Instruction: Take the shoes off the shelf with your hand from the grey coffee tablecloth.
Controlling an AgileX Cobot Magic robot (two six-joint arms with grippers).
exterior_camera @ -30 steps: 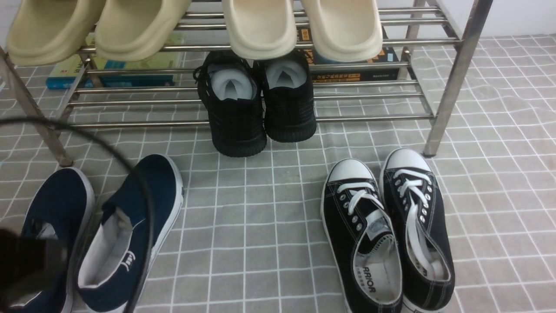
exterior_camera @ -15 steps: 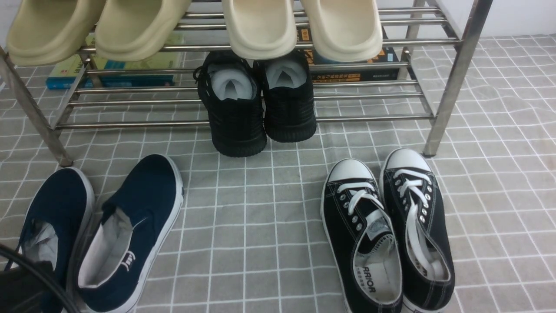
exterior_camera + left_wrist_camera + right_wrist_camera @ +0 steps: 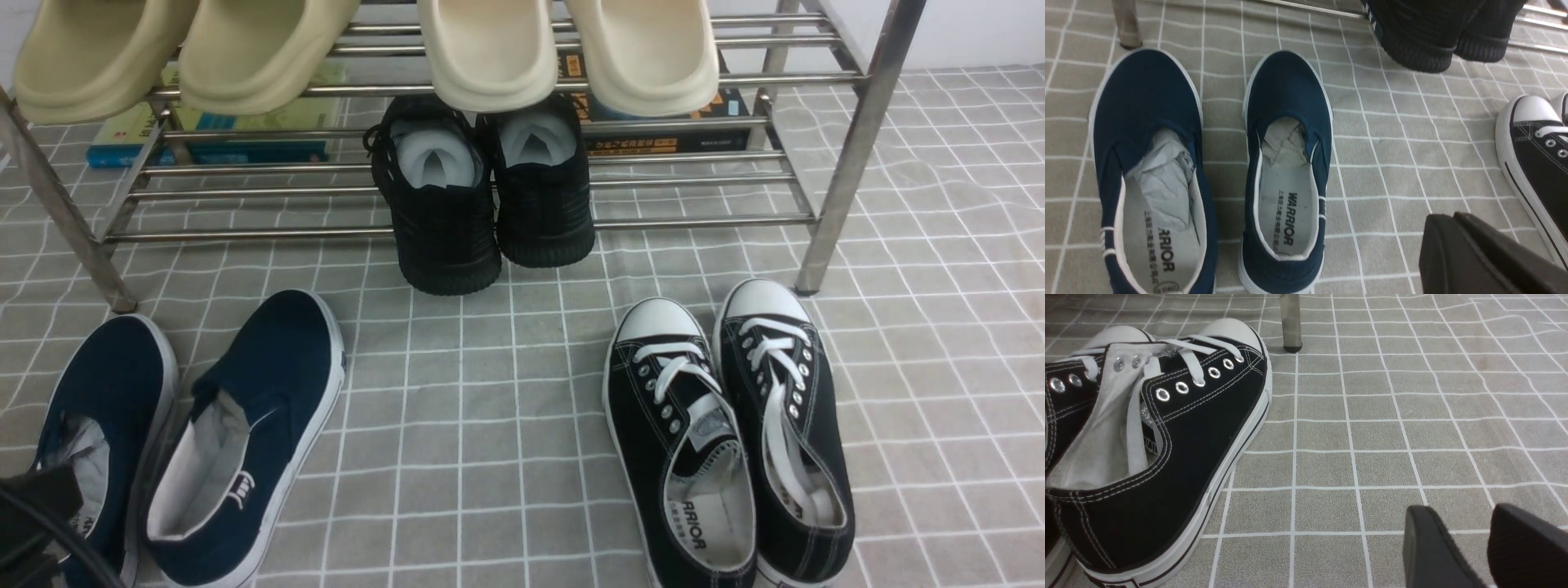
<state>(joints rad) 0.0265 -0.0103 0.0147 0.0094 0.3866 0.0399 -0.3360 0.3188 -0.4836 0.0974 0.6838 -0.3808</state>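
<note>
The left tool point(image 3: 33, 523) sits in the lower left corner of the front view, a black shape with a looping cable, partly in front of the heel of the left navy shoe. In the left wrist view only one dark block of it point(image 3: 1478, 257) shows at the lower right, so I cannot tell how wide its jaws stand; it holds nothing there. The right tool point(image 3: 1486, 543) appears in the lower right of the right wrist view — its two fingers stand apart with bare cloth between them, holding nothing.

The shoes point(image 3: 188, 433), a navy pair with white soles and paper stuffing, lie side by side on the grey coffee tablecloth point(image 3: 490, 425) in the lower left of the front view, off the shelf point(image 3: 849, 147). The black lace-up sneakers point(image 3: 727, 433) lie at the lower right. On the lower tier, at centre, stand the black knit sneakers point(image 3: 482, 196) — above them, beige slippers point(image 3: 343, 49) rest on the upper tier.
</note>
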